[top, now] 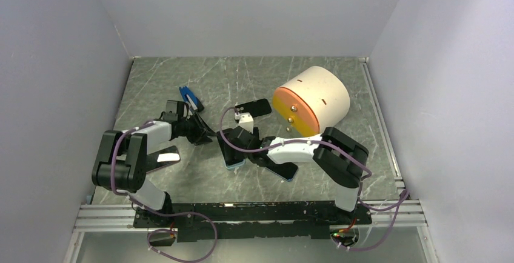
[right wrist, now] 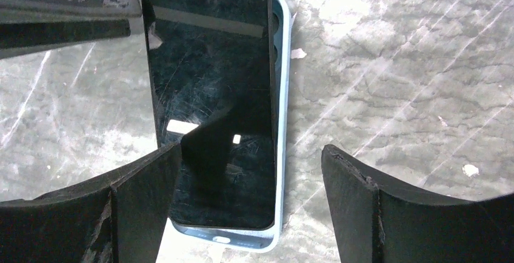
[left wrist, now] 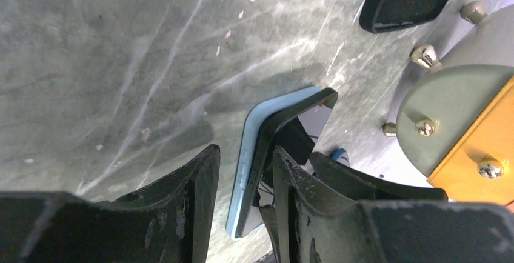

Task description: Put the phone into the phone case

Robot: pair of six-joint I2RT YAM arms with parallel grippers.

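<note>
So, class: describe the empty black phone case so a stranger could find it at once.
Find the big cream drum with the orange face on the grey marbled table. Just left of that face lies the black phone case, flat and empty. The light blue case nearby has a phone on it.

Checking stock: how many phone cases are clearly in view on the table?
2: a black empty case beside the drum, and a light blue case under the phone. Others may be hidden.
</note>
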